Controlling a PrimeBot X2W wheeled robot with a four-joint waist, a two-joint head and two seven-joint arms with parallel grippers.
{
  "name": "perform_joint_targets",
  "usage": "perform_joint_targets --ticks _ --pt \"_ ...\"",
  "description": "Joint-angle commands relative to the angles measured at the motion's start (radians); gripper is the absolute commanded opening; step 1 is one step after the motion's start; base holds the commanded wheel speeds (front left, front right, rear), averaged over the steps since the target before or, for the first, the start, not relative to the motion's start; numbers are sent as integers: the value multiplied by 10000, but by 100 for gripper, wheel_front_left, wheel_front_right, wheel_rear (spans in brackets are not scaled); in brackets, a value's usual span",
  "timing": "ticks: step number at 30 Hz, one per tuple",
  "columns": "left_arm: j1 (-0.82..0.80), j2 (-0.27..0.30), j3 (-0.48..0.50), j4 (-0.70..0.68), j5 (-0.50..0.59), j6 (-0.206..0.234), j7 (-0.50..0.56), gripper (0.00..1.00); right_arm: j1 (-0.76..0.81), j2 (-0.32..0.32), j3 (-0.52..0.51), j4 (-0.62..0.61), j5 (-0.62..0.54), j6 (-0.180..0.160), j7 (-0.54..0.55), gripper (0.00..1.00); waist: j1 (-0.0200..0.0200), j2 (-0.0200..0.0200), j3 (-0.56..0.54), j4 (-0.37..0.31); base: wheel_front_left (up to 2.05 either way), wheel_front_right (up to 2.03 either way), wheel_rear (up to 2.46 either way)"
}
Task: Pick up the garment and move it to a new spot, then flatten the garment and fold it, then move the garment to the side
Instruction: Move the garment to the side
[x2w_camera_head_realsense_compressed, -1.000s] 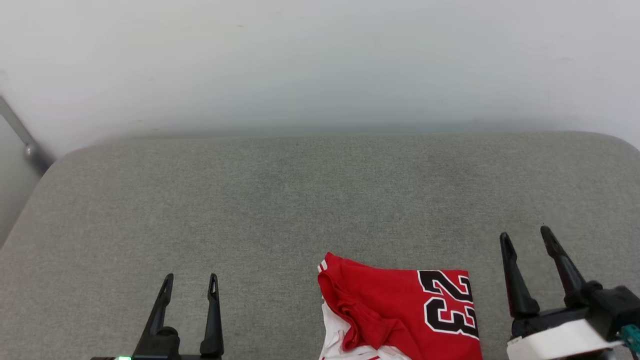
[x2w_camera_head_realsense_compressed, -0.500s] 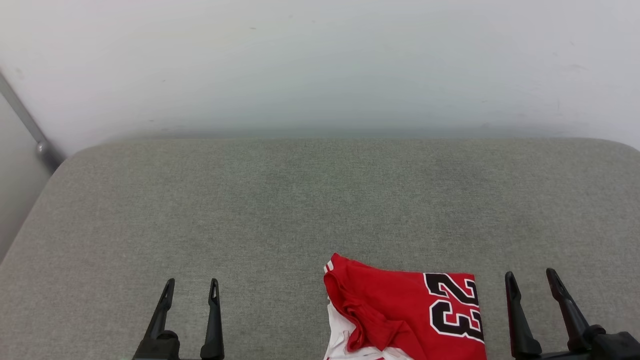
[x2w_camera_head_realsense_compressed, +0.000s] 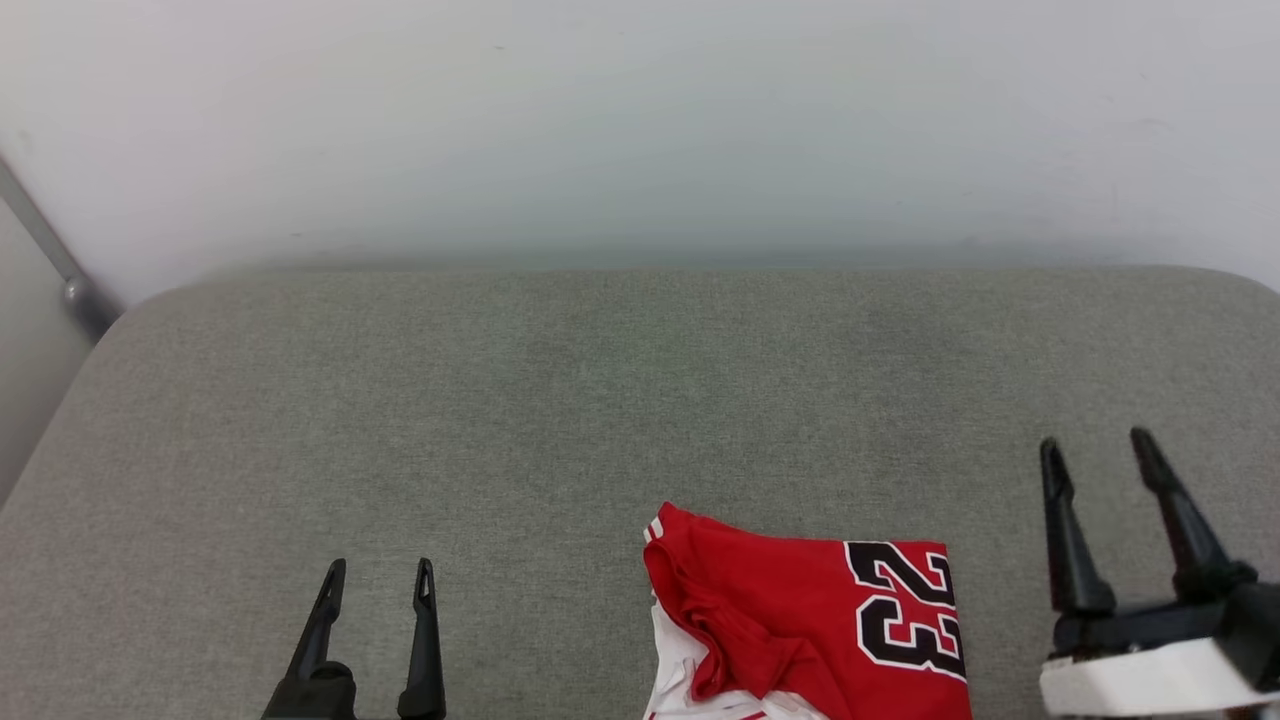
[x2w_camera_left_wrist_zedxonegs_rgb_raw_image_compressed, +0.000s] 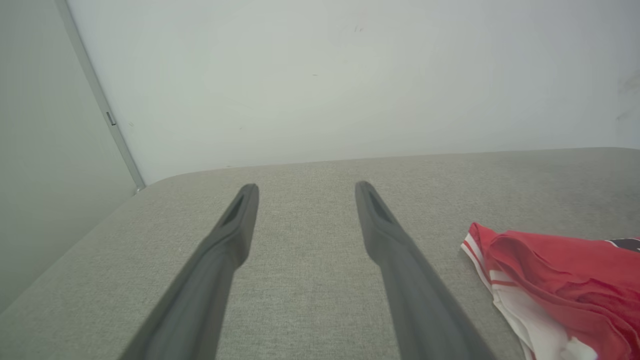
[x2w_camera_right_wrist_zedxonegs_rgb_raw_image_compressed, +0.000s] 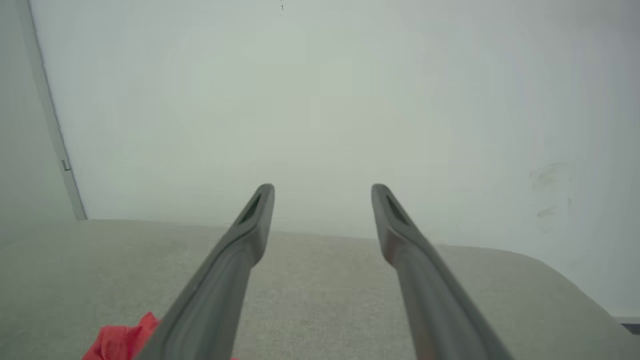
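While garment (x2w_camera_head_realsense_compressed: 790, 620) lies folded at near edge of grey cushion (x2w_camera_head_realsense_compressed: 500, 400), "23" print up, white sleeve showing underneath, both pincers hang empty. Fingers of left gripper (x2w_camera_head_realsense_compressed: 381, 568) apart, well left of garment. Fingers of right gripper (x2w_camera_head_realsense_compressed: 1094, 442) apart, just right of it, seemingly raised off fabric.

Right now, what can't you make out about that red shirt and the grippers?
Red jersey T-shirt with black "23" print: head view's bottom edge cuts off its near part.
Same shirt, right wrist view: a finger of the right gripper and the bottom edge leave a red scrap.
Left gripper: head view's bottom edge cuts off its base.
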Motion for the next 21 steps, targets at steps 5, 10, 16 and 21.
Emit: perform_joint_targets --ticks 5,10,16,21 --pt "-62 -75 20 34 62 -50 -21 100 -1579 -1133 -55 -75 48 -8 406 100 0 0 62 0 0 0 0" --pt "-110 -95 20 51 75 -63 -21 100 -2635 -2475 739 262 770 -8 2621 100 0 0 119 37 0 0 0" --pt "-195 -129 10 47 52 -73 -21 100 -3199 -3957 2028 790 3132 -8 6011 100 0 0 299 73 0 0 0" --pt "-358 -149 -39 12 68 -116 -21 100 -2975 -4645 2606 1310 5788 -8 8527 100 0 0 656 179 0 0 0"
